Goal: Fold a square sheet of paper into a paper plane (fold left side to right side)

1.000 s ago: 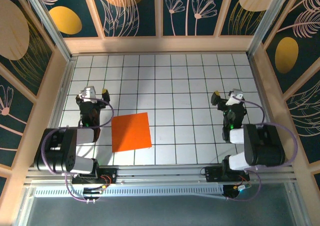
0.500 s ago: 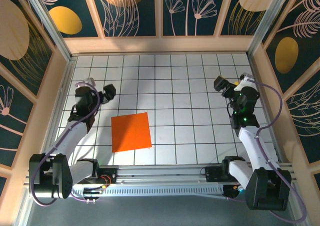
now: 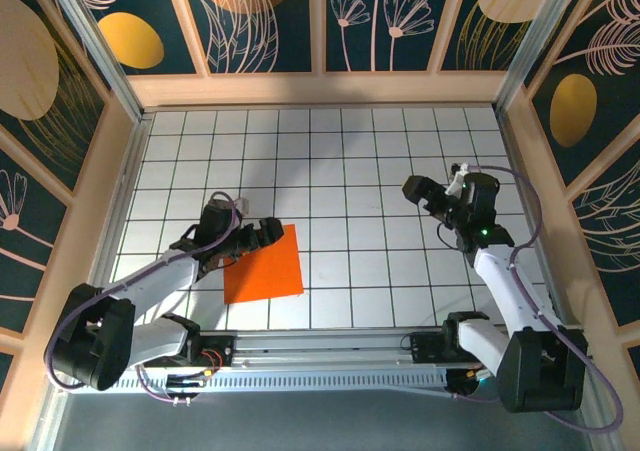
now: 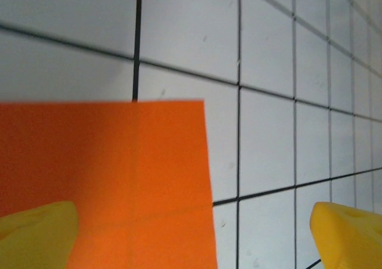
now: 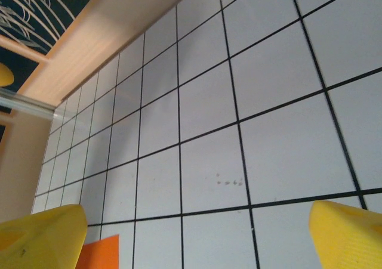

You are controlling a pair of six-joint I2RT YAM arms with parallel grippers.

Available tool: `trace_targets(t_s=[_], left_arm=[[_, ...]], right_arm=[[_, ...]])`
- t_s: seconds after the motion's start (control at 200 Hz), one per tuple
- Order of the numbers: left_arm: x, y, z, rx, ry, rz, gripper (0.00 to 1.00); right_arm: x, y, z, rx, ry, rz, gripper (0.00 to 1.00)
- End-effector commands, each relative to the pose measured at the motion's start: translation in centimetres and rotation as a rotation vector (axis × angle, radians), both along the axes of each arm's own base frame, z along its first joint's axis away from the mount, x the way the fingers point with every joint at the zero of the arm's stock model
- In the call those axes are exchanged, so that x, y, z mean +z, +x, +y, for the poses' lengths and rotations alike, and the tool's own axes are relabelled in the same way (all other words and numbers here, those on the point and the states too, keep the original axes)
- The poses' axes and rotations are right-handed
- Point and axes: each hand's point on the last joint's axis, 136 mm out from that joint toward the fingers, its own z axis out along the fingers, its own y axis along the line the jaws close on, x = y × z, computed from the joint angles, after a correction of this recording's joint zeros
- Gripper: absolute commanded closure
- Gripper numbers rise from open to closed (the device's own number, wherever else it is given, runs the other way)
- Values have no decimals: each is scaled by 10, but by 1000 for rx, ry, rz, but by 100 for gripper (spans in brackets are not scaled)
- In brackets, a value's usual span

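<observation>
Left gripper (image 3: 262,234) has reached the square sheet of paper's (image 3: 265,269) 12 o'clock edge; right gripper (image 3: 420,191) has swung inward (both jaws spread).

Paper (image 3: 264,263): bright orange, plain. Floor (image 3: 350,171): white tiles, black grid lines. Panels (image 3: 270,21) at 12, 3 and 9 o'clock: dark teal ground, cream line-drawn flowers, ochre ovals. Frame (image 3: 320,89): pale wood. Left fingers (image 4: 37,234) and right fingers (image 5: 349,233): yellow. Arms (image 3: 503,283): white and black.
</observation>
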Motion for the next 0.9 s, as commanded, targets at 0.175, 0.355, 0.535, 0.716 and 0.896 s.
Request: trace_targets(t_s=[0.175, 0.355, 0.535, 0.716, 0.896], left_arm=[[-28, -14, -6, 12, 20, 98, 1], [-44, -20, -18, -10, 10, 144, 1], [-47, -15, -40, -46, 8, 150, 1], [-47, -1, -72, -80, 2, 148, 1], [-49, 20, -112, -89, -19, 148, 1]], right_arm=[[3, 2, 7, 11, -73, 33, 5], [0, 2, 5, -3, -83, 34, 5], [2, 2, 2, -14, -96, 31, 5], [5, 3, 0, -21, -110, 25, 5], [1, 2, -2, -22, -126, 37, 6]])
